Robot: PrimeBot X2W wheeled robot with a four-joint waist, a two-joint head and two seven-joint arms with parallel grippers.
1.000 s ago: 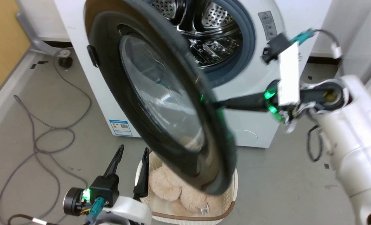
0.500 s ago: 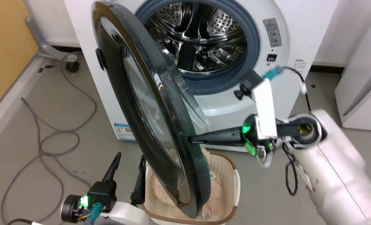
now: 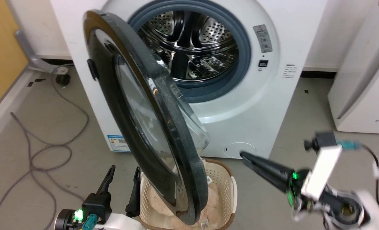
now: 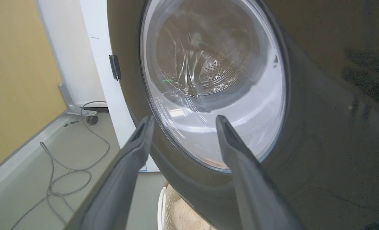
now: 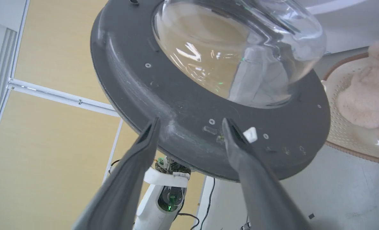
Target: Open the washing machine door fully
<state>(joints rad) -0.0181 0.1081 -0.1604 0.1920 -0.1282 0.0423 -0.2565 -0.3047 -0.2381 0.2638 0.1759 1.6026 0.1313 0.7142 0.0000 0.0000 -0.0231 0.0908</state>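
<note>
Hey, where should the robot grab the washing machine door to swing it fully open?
Probably the thick black rim of the washing machine door at its free edge, opposite the hinge. The door stands ajar, so the open right gripper can come in from the drum side and pinch that rim.

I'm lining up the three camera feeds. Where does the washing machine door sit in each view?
Head view: the washing machine door stands half-open, left of centre, running from the top almost to the bottom edge.
Left wrist view: its glossy outer face covers the centre and right.
Right wrist view: its grey inner face with the glass bulge spans the upper middle.
Shared landmark: the cream laundry basket.
</note>
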